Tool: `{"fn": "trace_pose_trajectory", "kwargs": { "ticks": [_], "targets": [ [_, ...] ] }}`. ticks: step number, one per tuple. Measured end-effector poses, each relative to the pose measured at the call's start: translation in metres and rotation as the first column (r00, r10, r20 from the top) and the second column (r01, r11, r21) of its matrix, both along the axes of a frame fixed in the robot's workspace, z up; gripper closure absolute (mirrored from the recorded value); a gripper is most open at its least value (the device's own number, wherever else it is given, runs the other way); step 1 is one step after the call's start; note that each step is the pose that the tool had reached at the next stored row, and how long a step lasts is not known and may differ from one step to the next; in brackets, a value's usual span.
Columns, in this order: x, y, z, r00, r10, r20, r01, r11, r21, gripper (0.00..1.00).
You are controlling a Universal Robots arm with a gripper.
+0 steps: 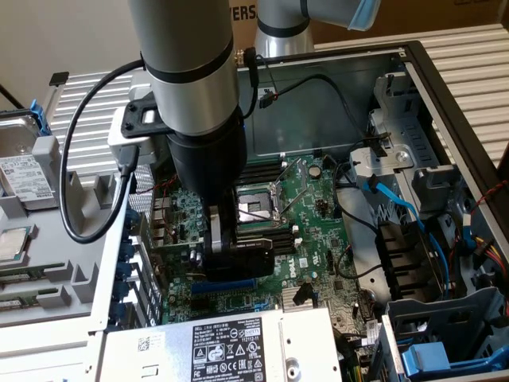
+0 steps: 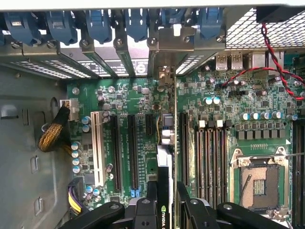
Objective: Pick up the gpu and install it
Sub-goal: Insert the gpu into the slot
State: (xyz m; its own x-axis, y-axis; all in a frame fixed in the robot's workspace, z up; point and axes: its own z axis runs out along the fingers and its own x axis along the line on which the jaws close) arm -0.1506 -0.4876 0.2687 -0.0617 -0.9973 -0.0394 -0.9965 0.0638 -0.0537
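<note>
My gripper (image 1: 229, 248) (image 2: 167, 193) is shut on the gpu (image 1: 250, 259), one black finger (image 2: 151, 191) on each side of the card. The gpu (image 2: 164, 162) stands on edge over the green motherboard (image 2: 124, 95), seen edge-on in the wrist view. It lies along the expansion slots (image 2: 132, 152), between them and the memory slots. Its silver end bracket (image 2: 176, 40) lines up with an opening in the case's rear wall. In the exterior view its black shroud hangs low over the board beside the CPU socket (image 1: 254, 208). Whether the card's edge sits in a slot I cannot tell.
Blue slot latches (image 2: 100, 24) line the rear wall. A red-and-black twisted wire (image 2: 271, 67) crosses the board near the CPU socket (image 2: 257, 183). The power supply (image 1: 231, 346) borders the board, a drive cage (image 1: 445, 342) stands at the exterior view's right, and a hard drive (image 1: 24, 171) lies outside the case.
</note>
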Motion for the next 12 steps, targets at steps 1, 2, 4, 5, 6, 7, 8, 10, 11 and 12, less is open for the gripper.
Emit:
{"fn": "trace_pose_trajectory", "kwargs": {
  "ticks": [1, 2, 4, 5, 6, 7, 8, 10, 11, 12],
  "targets": [
    [0.0005, 0.0000, 0.0000, 1.0000, 0.000, -0.0003, 0.000, 1.0000, -0.0001, 0.74],
    [0.0005, -0.0001, 0.0000, 1.0000, 0.000, -0.0004, 0.000, 1.0000, 0.0000, 0.74],
    [0.0006, 0.0000, 0.0000, 1.0000, 0.000, -0.0004, 0.000, 1.0000, -0.0002, 0.74],
    [0.0007, 0.0002, 0.0000, 1.0000, 0.000, -0.0004, 0.000, 1.0000, -0.0007, 0.74],
    [0.0008, 0.0006, 0.0001, 1.0000, 0.000, -0.0005, 0.000, 1.0000, -0.0021, 0.74],
    [0.0008, 0.0009, 0.0001, 1.0000, 0.000, -0.0005, 0.000, 1.0000, -0.0035, 0.74],
    [0.0008, 0.0013, 0.0000, 1.0000, 0.000, -0.0004, 0.000, 1.0000, -0.0048, 0.74],
    [0.0007, 0.0013, 0.0000, 1.0000, 0.000, -0.0005, 0.000, 1.0000, -0.0068, 0.74],
    [0.0007, 0.0013, 0.0000, 1.0000, 0.000, -0.0005, 0.000, 1.0000, -0.0069, 0.74],
    [0.0007, 0.0013, 0.0000, 1.0000, 0.000, -0.0006, 0.000, 1.0000, -0.0071, 0.74]
  ]
}}
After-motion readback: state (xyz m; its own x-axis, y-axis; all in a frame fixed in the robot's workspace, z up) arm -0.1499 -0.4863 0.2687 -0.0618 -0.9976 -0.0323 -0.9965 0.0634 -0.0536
